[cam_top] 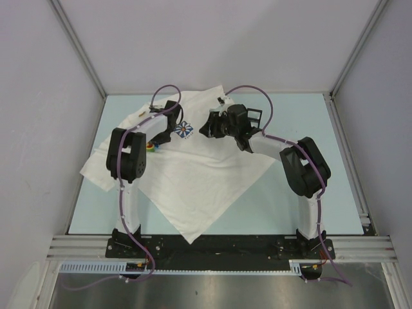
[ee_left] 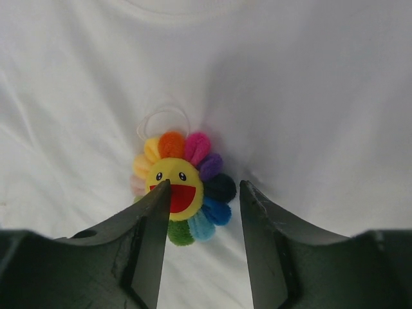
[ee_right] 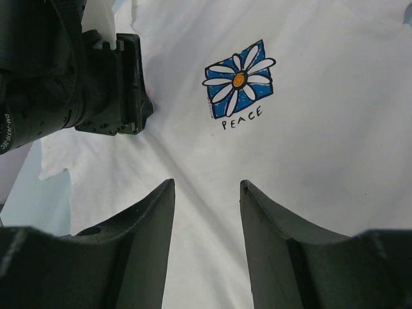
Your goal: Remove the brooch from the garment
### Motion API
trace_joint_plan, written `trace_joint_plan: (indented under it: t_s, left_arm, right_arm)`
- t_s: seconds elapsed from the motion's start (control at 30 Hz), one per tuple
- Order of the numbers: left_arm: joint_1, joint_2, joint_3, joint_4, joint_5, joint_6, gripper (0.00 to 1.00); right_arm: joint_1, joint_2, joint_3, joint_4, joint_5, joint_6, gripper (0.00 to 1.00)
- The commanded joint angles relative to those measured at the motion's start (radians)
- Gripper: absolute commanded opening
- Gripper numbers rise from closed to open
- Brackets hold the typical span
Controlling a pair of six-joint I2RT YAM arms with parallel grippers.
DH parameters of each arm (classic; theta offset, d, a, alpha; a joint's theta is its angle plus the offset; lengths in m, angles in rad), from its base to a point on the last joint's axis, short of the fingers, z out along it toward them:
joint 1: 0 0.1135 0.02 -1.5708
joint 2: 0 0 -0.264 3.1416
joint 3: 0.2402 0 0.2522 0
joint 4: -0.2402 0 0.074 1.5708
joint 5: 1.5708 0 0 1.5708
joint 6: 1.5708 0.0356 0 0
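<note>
Brooch (ee_left: 182,188): we count one, a rainbow smiley flower, left of frame centre on one white T-shirt (ee_left: 309,96). One daisy emblem (ee_right: 239,80) reads "PEACE". We find left gripper (ee_left: 204,187) and right gripper (ee_right: 206,185) both released.

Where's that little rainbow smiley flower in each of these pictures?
Top external: brooch, a tiny coloured spot by the left arm, left of the daisy print.
Left wrist: brooch left of centre, between the open left hand's fingertips.
Right wrist: not in it.
Shared landmark: the white T-shirt, under everything in all three.
</note>
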Motion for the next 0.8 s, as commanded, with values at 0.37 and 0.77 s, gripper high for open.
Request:
trace_joint_plan:
  t_s: [0.37,0.77]
  left_arm:
    - [0.011,-0.026,-0.017,-0.019,0.046,0.000,0.17]
    - [0.015,-0.257,-0.199,0.174,0.112,-0.040,0.00]
  right_arm:
    - [0.009,0.017,0.036,0.034,-0.024,-0.008,0.49]
    - [0.040,0.117,0.152,-0.066,-0.067,-0.042,0.49]
